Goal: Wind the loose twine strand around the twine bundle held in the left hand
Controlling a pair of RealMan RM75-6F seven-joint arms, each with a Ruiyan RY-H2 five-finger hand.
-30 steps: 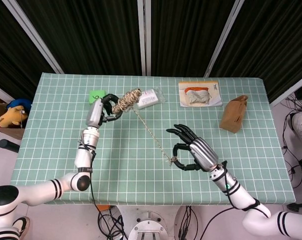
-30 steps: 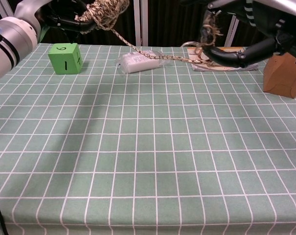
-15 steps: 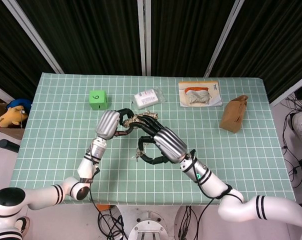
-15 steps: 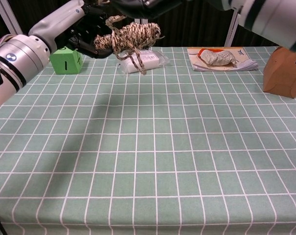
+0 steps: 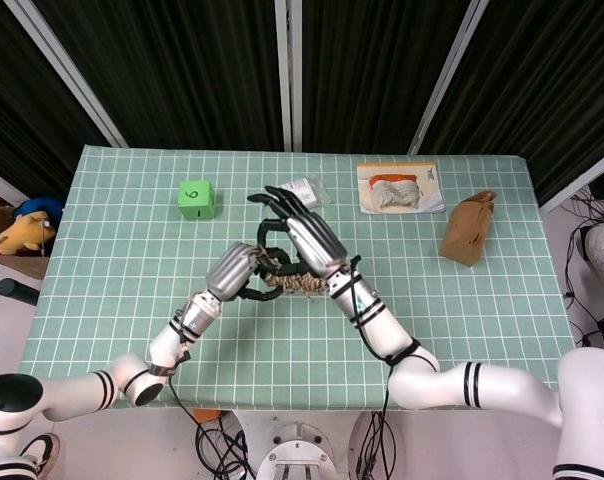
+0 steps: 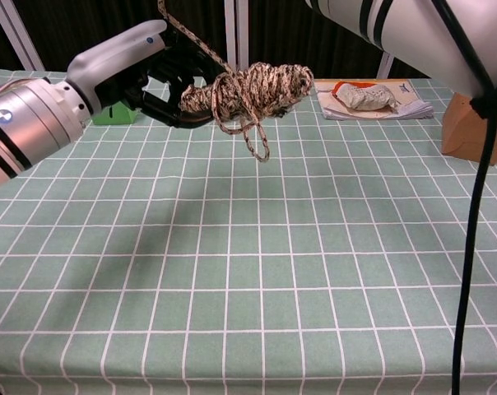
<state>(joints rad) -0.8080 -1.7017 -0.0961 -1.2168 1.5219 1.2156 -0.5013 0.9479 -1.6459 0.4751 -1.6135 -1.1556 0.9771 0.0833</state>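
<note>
Jute-brown and flecked, the twine bundle is hanging in the air above the desk, and your left hand is gripping it at its left end, fingers curled round the coils. Your right hand is hovering just above and behind the bundle with its fingers spread apart; the loose twine strand is running up from the bundle toward it, out of the chest view's top edge (whether the hand is actually pinching the strand, I cannot tell). A short loop of twine is dangling under the bundle's middle.

Underneath, a green cloth with a white grid is covering the desk. Toward the far edge, a green cube is sitting on the left, a clear packet is lying near the middle, a booklet is lying further right, and a brown paper bag is standing rightmost. Dark curtains are closing off the back of the room.
</note>
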